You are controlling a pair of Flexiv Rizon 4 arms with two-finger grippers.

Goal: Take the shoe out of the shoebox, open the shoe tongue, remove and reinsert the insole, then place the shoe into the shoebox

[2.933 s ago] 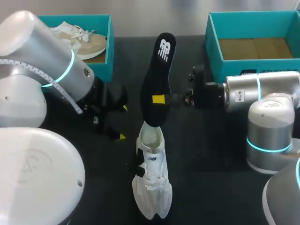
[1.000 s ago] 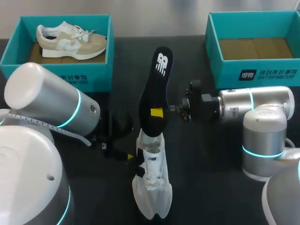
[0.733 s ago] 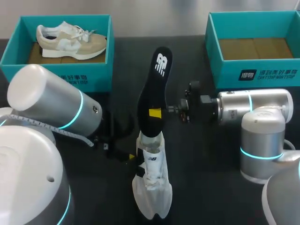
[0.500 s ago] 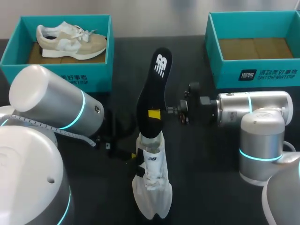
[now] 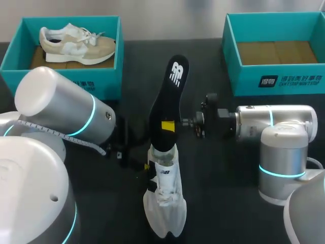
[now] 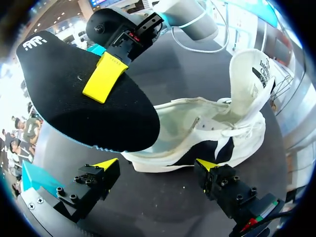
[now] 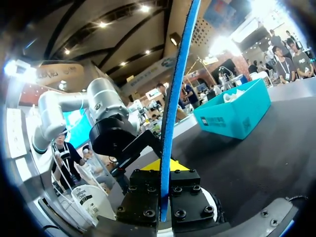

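Observation:
A white shoe (image 5: 163,198) lies on the black table, toe toward me, tongue pulled up. A black insole (image 5: 170,99) stands steeply above it, its lower end at the shoe's opening. My right gripper (image 5: 169,125) is shut on the insole near its middle; in the right wrist view the insole (image 7: 174,108) shows edge-on between the shut fingers of that gripper (image 7: 165,173). My left gripper (image 6: 157,165) is open, close beside the shoe (image 6: 207,133), its yellow tips on either side of the shoe's sole edge without touching. The insole (image 6: 84,98) hangs over the heel.
A teal shoebox (image 5: 109,76) at the back left holds a beige shoe (image 5: 76,43). Another teal shoebox (image 5: 277,79) at the back right holds only cardboard. My left arm (image 5: 66,114) lies low left of the white shoe.
My left arm has moved down, bringing its open gripper up to the shoe's side. The right gripper has shifted slightly nearer with the insole, still shut on it.

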